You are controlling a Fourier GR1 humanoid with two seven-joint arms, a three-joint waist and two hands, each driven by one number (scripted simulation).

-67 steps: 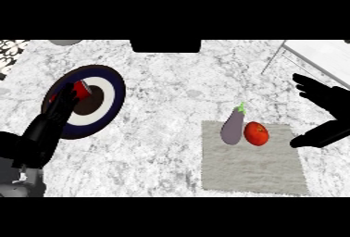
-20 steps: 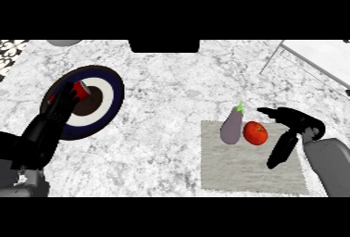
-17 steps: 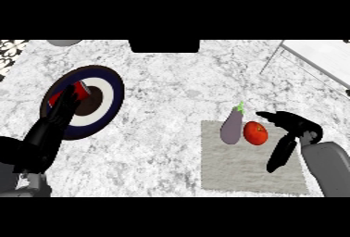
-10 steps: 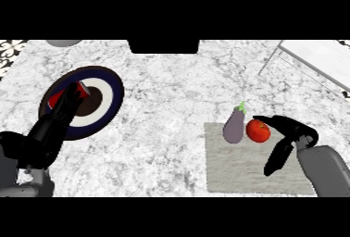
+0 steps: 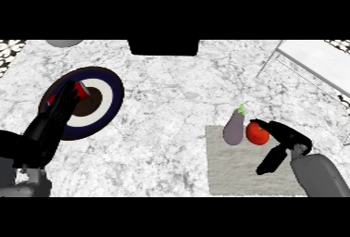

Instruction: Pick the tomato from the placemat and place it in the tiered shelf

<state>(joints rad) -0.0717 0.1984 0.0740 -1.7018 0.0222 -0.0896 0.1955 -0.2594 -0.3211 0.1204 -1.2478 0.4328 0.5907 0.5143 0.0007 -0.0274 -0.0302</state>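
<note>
A red tomato point(image 5: 257, 134) lies on the grey placemat point(image 5: 236, 173) at the lower right, right beside a purple eggplant point(image 5: 234, 128). My right hand point(image 5: 284, 138) is against the tomato's right side; its fingers reach over the tomato's top and its thumb hangs down below, not closed round it. The white tiered shelf point(image 5: 321, 65) stands at the upper right. My left hand point(image 5: 60, 106) rests open over a round plate at the left.
A dark blue and white ringed plate point(image 5: 101, 99) with a red item point(image 5: 80, 90) on it lies at the left. A grey bowl point(image 5: 65, 43) shows at the top left edge. Marble counter lies between plate and placemat.
My right hand has swung in from the right edge to the tomato's right side and drawn closer to it. The view has shifted slightly. Tomato and eggplant stay put.
</note>
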